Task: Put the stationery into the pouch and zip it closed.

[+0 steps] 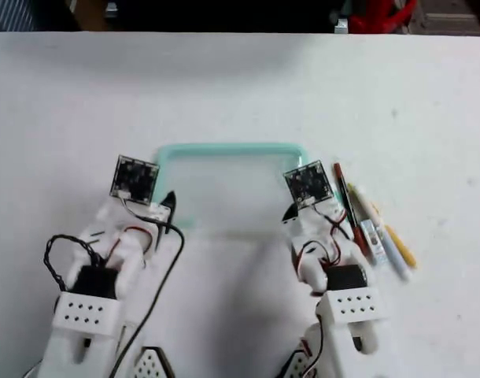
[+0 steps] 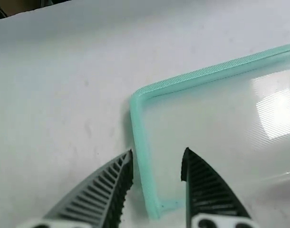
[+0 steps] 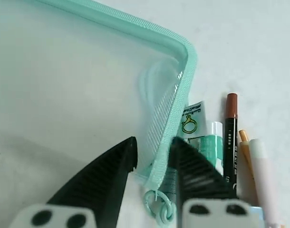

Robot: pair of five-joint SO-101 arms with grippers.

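A clear pouch with a mint-green zip edge lies flat at the table's middle. My left gripper is open, its fingers standing either side of the pouch's green edge near one corner. My right gripper is open too and straddles the zip edge at the opposite end, just above the ring-shaped zip pull. The stationery lies on the table beside that end: a brown pen, a pale marker, an orange pencil and a green-labelled piece.
The white table stretches wide beyond the pouch to its far edge. Both arm bases and their cables take up the near side. Dark room clutter lies past the far edge.
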